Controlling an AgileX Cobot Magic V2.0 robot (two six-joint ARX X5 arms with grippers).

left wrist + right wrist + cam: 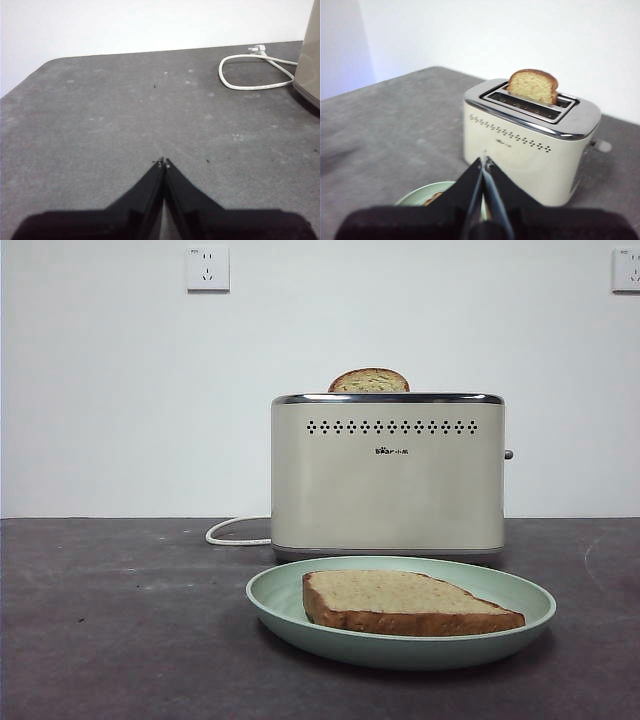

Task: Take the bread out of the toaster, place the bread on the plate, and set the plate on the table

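Note:
The bread (400, 602) lies flat on the mint-green plate (275, 605), which rests on the table (120, 620) just in front of the cream toaster (388, 490). A second, smaller slice (369, 381) pokes out of the toaster's slot. My right gripper (484, 160) is shut and empty, held up off to the right of the plate (417, 197) and facing the toaster (520, 160). Over bare table off to the toaster's side, my left gripper (163, 161) is also shut on nothing. Neither gripper shows in the front view.
A white cord (250, 75) loops on the table beside the toaster's corner (310, 70) and shows again as the cord (235, 532) in the front view. A white wall stands behind the table, with the table's rounded far corner in the left wrist view.

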